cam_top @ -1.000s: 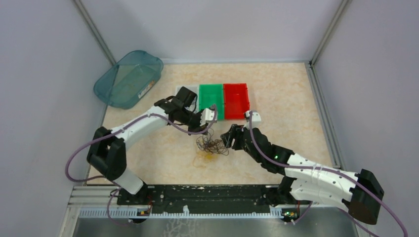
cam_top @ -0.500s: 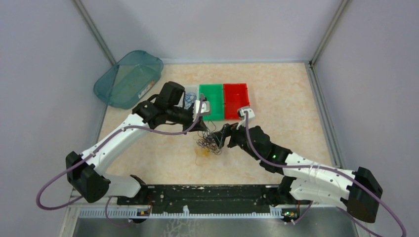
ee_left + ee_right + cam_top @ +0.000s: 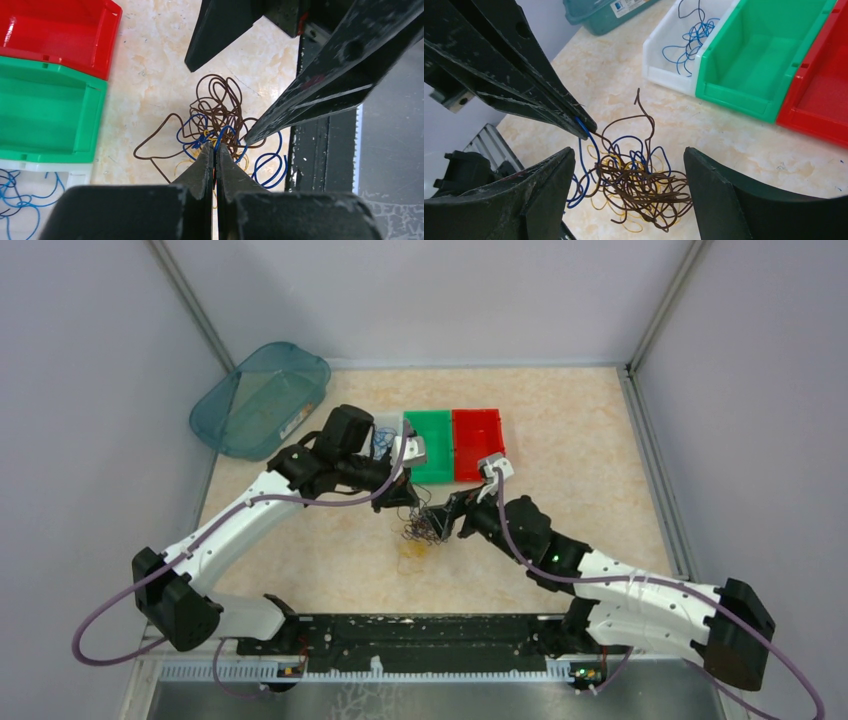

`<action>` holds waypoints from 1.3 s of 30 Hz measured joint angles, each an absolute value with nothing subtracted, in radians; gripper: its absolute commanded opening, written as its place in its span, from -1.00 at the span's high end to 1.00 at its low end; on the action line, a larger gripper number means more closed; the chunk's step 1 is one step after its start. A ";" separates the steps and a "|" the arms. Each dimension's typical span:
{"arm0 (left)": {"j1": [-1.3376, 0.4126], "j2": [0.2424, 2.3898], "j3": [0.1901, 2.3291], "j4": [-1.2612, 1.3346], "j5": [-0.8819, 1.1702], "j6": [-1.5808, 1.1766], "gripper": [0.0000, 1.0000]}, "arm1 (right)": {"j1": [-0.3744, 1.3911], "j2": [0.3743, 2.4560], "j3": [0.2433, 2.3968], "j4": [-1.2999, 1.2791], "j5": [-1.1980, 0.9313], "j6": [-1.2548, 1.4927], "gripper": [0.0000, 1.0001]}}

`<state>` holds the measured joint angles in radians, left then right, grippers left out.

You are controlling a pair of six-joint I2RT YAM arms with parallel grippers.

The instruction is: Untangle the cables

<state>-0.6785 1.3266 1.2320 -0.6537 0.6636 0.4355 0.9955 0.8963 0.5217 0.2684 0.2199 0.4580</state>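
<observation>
The cables (image 3: 425, 530) sit bunched mid-table, at 6 o'clock from the green bin (image 3: 428, 445). The left gripper (image 3: 215, 150) has its fingers pressed together on a blue strand (image 3: 589, 136). The right gripper (image 3: 628, 160) is spread wide, straddling the clump. Best, I judge, to close the right on the brown loops, then draw the blue slowly toward 11 o'clock — the white bin (image 3: 669, 82) — pausing if the whole knot lifts. The right wrist view shows the strand entering the left tips; in the left wrist view the wire held is also seen to be blue.
</observation>
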 measured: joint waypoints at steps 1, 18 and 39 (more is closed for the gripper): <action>-0.678 1.327 1.232 -0.654 0.667 0.429 1.00 | 1.000 0.906 0.522 0.270 0.223 0.453 -0.61; -0.678 1.328 1.333 -0.807 0.922 0.432 1.00 | 1.040 1.066 0.525 0.378 0.362 0.447 -0.51; -0.678 1.352 1.567 -1.097 0.968 0.629 0.98 | 1.040 0.897 0.252 0.410 0.514 0.624 0.22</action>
<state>-0.6785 1.3521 1.5665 -1.0973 0.9684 0.6292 1.0405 0.8974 0.2516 0.4095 0.5140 0.6239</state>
